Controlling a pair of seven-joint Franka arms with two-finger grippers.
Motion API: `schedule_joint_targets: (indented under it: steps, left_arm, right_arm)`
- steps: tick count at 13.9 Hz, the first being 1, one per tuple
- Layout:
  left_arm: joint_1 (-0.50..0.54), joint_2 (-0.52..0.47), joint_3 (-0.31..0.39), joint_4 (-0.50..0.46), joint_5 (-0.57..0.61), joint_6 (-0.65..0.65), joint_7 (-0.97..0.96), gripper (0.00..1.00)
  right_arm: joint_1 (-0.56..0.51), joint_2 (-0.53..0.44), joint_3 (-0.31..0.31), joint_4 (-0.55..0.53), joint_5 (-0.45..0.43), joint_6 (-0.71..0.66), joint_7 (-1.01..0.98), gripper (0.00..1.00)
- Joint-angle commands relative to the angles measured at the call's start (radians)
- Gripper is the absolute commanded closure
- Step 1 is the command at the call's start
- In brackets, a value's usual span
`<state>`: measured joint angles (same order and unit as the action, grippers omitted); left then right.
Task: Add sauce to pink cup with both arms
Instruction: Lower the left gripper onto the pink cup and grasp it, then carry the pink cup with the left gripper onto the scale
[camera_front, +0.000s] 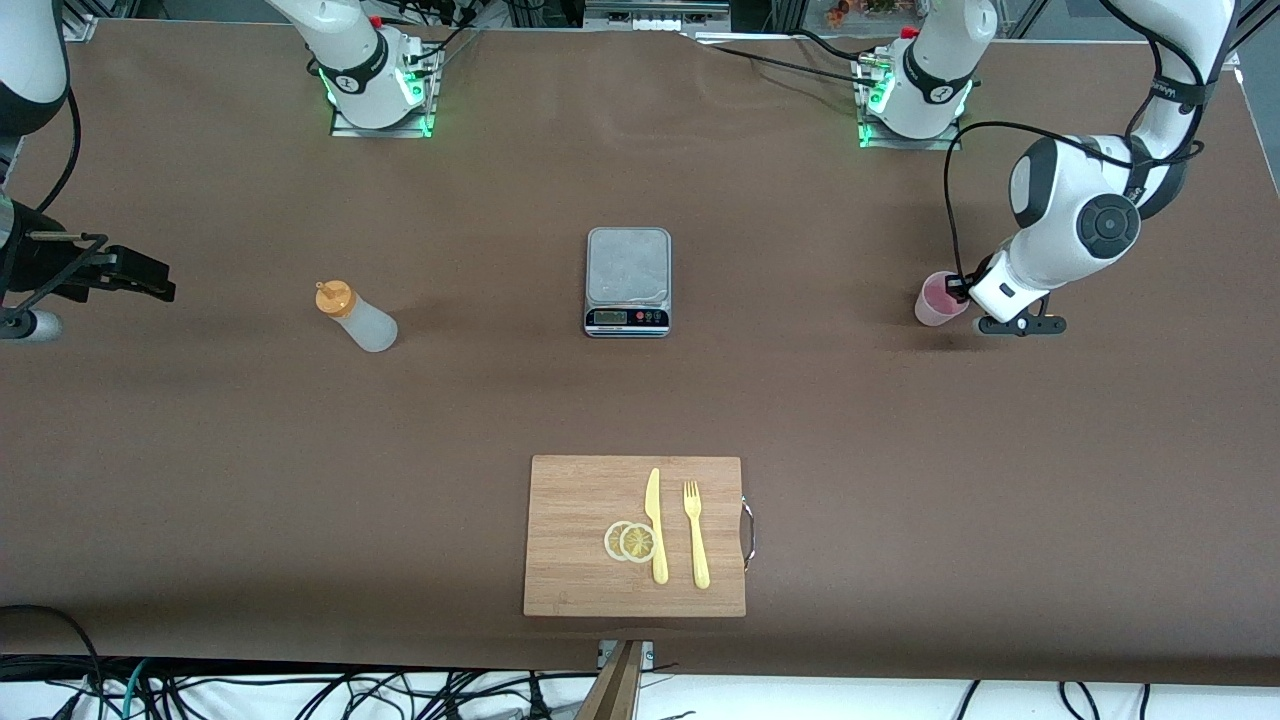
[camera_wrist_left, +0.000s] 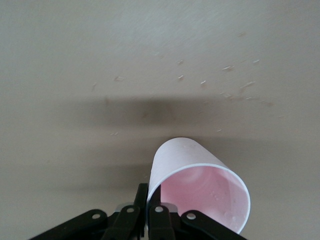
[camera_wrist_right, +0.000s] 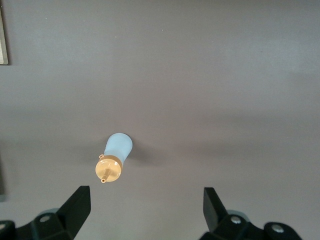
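In left pincer (camera_wrist_left: 148, 212): pink cup (camera_wrist_left: 200, 182) rim.

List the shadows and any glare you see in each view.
Front view: green glow at both arm bases; a soft dark shadow on the table beside the pink cup. Left wrist view: a broad dark shadow band across the table above the cup, whose rim the shut left gripper pinches. Right wrist view: even light, faint shadow beside the sauce; right gripper open.
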<state>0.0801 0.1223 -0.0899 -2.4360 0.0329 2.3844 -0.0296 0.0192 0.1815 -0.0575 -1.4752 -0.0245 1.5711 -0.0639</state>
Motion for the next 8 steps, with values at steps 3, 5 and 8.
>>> schedule_joint_targets:
  steps: [3,5,8]
  left_arm:
    - [-0.009,-0.039,-0.145,0.093,-0.079,-0.06,-0.03,1.0]
    - [-0.014,-0.039,-0.169,0.153,-0.084,-0.117,-0.033,1.0]
    - [-0.065,-0.03,-0.223,0.277,-0.084,-0.226,-0.131,1.0]
  right_arm:
    - [-0.001,0.01,0.001,0.024,-0.014,-0.005,0.004,0.0]
    - [-0.001,0.01,0.001,0.024,-0.014,-0.003,0.004,0.0]
    - [-0.001,0.01,0.001,0.024,-0.014,-0.003,0.004,0.0]
